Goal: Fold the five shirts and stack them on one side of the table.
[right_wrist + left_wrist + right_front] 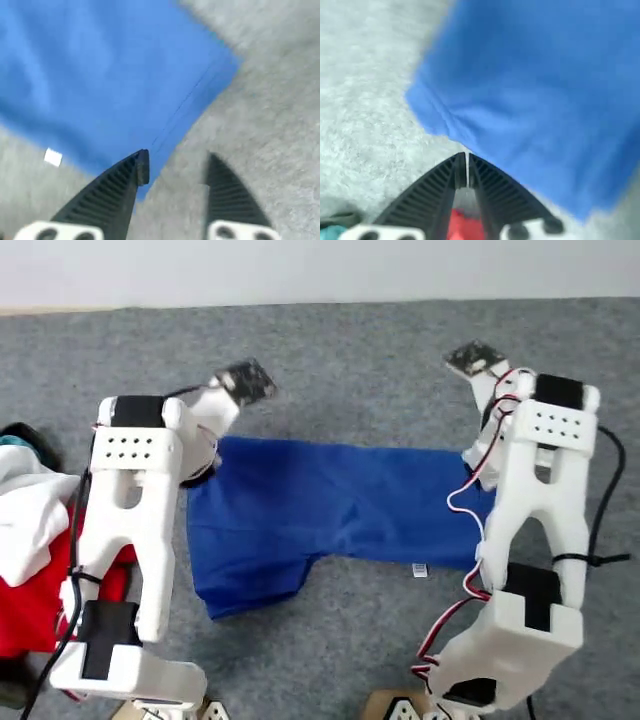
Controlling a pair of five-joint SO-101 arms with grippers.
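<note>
A blue shirt (330, 510) lies spread flat across the middle of the grey table, one sleeve (250, 585) pointing toward the front. My left arm (140, 500) stands over the shirt's left end. In the left wrist view my left gripper (467, 159) is shut, its tips right at the edge of the blue shirt (535, 95) near a corner. My right arm (540, 500) stands over the shirt's right end. My right gripper (179, 165) is open, one finger over the blue shirt (100, 75) and the other over bare table.
A pile of other shirts sits at the left edge: white (25, 520), red (30, 610) and a bit of teal (12, 442). A small white label (420, 569) shows at the blue shirt's front hem. Grey table (380, 350) lies open behind the shirt.
</note>
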